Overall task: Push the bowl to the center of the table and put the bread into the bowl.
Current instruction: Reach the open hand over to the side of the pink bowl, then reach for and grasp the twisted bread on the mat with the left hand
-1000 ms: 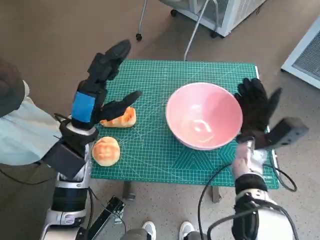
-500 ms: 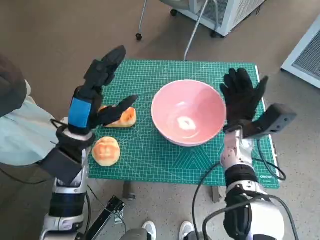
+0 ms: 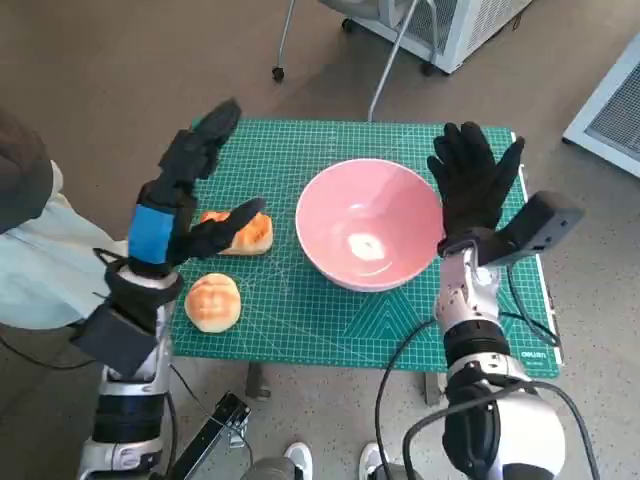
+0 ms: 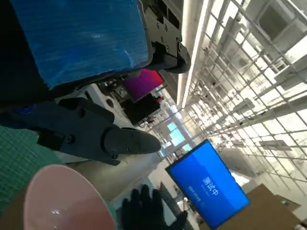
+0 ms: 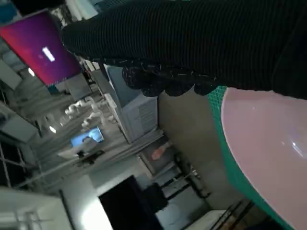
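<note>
Since the earlier frame, the pink bowl (image 3: 370, 222) has been shifted leftward along the green mat (image 3: 310, 320) toward its middle, with the gloved right hand (image 3: 473, 190) held flat against its right side, fingers spread and nothing gripped. Nearest the mat's front-left corner a round bun (image 3: 212, 301) is seen, and behind it, by the left edge, an oblong bread (image 3: 245, 234) lies with its long axis roughly parallel to the front edge. The bowl stands upright with nothing in it, while the left hand (image 3: 185, 190) is raised above the oblong bread, fingers apart and empty.
</note>
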### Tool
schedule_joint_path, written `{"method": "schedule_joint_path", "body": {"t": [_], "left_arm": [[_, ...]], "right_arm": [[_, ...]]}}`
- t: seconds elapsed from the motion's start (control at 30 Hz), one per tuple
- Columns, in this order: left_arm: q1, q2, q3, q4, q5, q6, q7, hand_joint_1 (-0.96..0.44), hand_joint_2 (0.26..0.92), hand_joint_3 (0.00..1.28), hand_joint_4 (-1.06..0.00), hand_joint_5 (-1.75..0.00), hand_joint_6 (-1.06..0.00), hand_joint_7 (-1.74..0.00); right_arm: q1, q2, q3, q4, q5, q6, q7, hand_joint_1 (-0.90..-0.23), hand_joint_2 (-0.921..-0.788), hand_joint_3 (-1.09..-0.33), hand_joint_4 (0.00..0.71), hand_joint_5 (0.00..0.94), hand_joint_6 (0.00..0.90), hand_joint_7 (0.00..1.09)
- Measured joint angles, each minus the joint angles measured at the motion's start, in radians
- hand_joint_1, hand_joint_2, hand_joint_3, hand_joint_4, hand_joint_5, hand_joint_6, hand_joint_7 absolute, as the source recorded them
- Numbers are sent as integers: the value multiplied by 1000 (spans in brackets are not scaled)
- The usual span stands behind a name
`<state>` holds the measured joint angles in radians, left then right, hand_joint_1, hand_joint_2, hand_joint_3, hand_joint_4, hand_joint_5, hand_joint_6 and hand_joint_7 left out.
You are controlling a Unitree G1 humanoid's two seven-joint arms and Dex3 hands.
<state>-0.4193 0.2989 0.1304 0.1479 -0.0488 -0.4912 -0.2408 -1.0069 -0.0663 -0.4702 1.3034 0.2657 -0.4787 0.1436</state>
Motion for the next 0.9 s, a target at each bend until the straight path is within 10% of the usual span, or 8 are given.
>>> {"method": "schedule_joint_path", "body": {"t": [0.37, 0.9], "left_arm": [[-34, 231, 37, 88, 117, 18, -40, -435, 921, 176, -294, 0, -348, -65], [-187, 459, -86, 100, 270, 224, -246, -235, 800, 3, -123, 0, -288, -9]], "right_arm": [[-20, -52, 107, -78, -95, -174, 25, -622, -921, -817, 270, 25, 94, 634], [27, -41, 233, -410, -30, -396, 374, -692, -921, -751, 274, 12, 0, 806]]}}
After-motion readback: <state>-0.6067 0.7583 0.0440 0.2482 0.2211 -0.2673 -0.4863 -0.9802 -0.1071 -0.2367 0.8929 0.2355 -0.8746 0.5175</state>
